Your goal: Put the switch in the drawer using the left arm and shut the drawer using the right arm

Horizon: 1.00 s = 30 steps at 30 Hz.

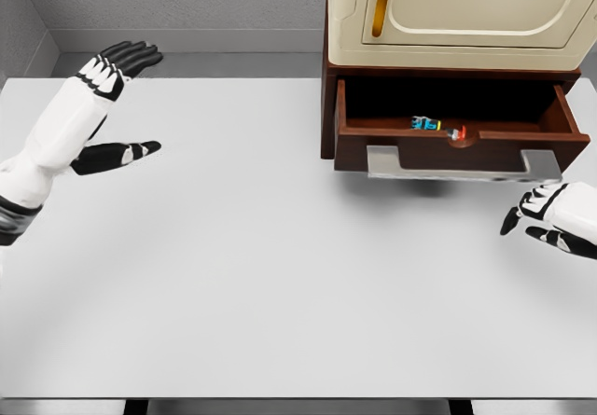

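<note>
1. The left hand [119,65] is raised over the far left of the table [233,275], its fingers spread flat and its thumb apart; it holds nothing.
2. The right hand [550,221] shows at the right edge, near the drawer's front right corner but not touching it, with its fingers loosely open and empty.
3. The drawer [457,149] stands pulled out from the dark wooden base of a cream cabinet [457,19] at the far right.
4. A small blue and red thing, probably the switch [437,127], lies inside the drawer just behind its front wall; it is too small to make out clearly.
5. The drawer's grey handle [462,165] runs along its front.
</note>
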### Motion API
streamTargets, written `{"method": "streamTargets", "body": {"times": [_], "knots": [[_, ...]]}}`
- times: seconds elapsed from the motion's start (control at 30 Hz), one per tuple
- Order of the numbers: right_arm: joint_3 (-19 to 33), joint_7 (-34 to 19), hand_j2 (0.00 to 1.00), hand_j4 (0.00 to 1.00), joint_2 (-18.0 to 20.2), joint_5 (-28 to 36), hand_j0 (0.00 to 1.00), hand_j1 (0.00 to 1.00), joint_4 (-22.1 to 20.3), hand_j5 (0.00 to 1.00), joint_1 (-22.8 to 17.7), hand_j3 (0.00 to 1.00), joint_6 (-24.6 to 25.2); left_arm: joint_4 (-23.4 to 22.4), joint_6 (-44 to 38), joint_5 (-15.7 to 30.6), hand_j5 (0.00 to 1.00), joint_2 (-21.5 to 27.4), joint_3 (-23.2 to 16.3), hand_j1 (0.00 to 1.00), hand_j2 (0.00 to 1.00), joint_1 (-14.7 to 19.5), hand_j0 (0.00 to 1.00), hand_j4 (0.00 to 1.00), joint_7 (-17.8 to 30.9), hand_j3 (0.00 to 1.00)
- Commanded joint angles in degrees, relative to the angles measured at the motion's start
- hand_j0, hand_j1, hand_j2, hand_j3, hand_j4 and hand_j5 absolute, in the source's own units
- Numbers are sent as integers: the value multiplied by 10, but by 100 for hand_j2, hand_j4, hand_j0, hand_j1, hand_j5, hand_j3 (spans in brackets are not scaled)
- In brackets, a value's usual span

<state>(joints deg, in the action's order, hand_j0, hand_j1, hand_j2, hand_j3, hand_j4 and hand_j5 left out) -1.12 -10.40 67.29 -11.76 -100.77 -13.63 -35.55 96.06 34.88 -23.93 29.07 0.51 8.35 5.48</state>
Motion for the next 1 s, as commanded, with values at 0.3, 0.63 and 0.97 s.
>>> {"method": "streamTargets", "body": {"times": [0.3, 0.63, 0.97], "knots": [[-66, 12, 51, 51, -15, 43, 51, 51, 9, 51, 72, 51, 6, -133, 1, -2, 100, 49, 26, 100, 100, -34, 100, 100, 65, 100], [-106, 13, 51, 51, -33, 43, 51, 51, 48, 51, 134, 51, 6, -127, 1, -1, 100, 49, 32, 100, 100, -39, 100, 100, 64, 100], [-112, 12, 45, 45, -11, 46, 45, 45, 12, 45, 115, 45, 6, -127, 1, -1, 100, 49, 33, 100, 100, -39, 100, 100, 65, 100]]}}
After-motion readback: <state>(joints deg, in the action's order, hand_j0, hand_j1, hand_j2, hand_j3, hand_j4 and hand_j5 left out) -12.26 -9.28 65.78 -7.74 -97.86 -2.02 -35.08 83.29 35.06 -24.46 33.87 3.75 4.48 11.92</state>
